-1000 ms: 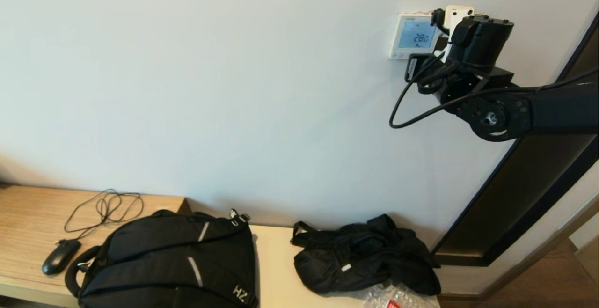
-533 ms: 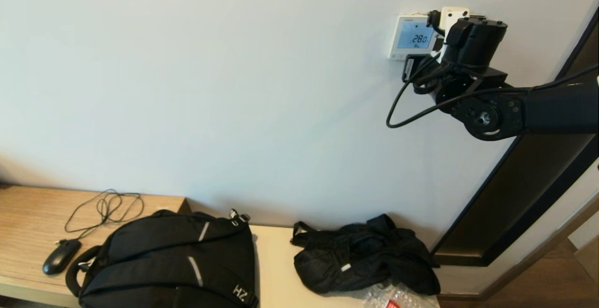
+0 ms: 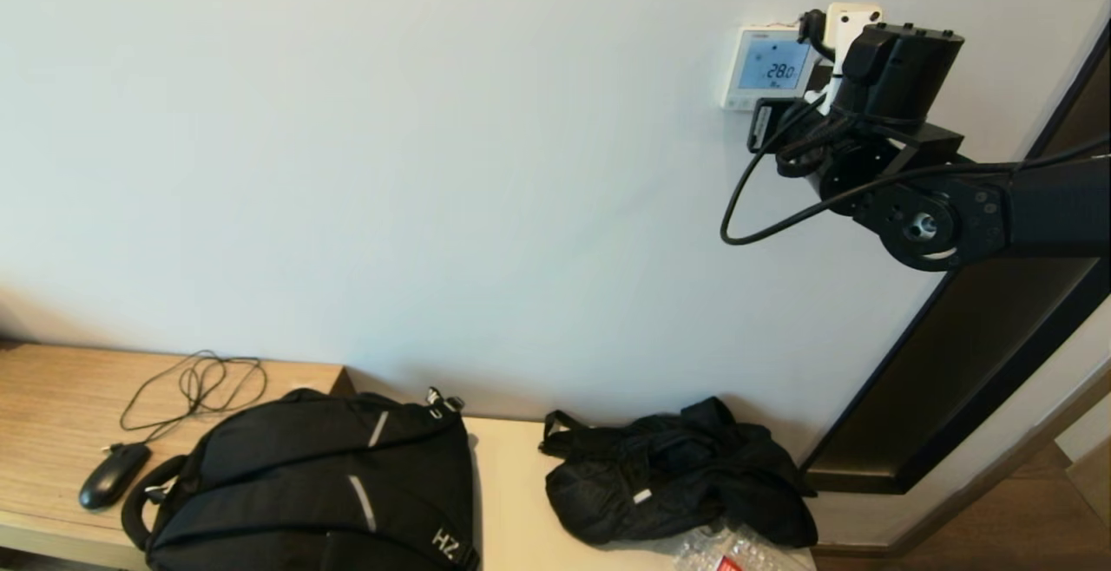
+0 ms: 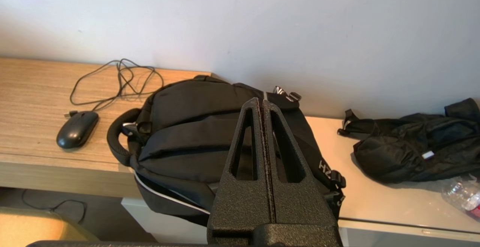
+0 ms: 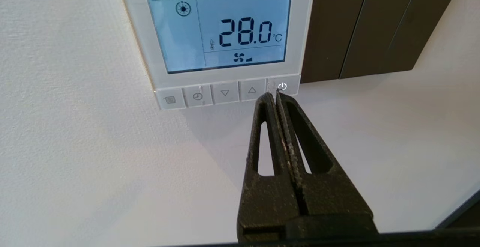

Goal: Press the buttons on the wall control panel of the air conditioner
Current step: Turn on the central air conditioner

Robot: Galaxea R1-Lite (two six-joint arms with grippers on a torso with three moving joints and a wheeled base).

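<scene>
Even daylight, my views sharp.
My right gripper (image 5: 274,96) throws a soft shadow on the wall (image 5: 75,145); the screen (image 5: 221,21) glows pale blue, unglared.

Right arm (image 3: 998,206) stretched out high, right gripper (image 5: 273,96) pinched closed; left gripper (image 4: 261,104) closed too, held low.
</scene>
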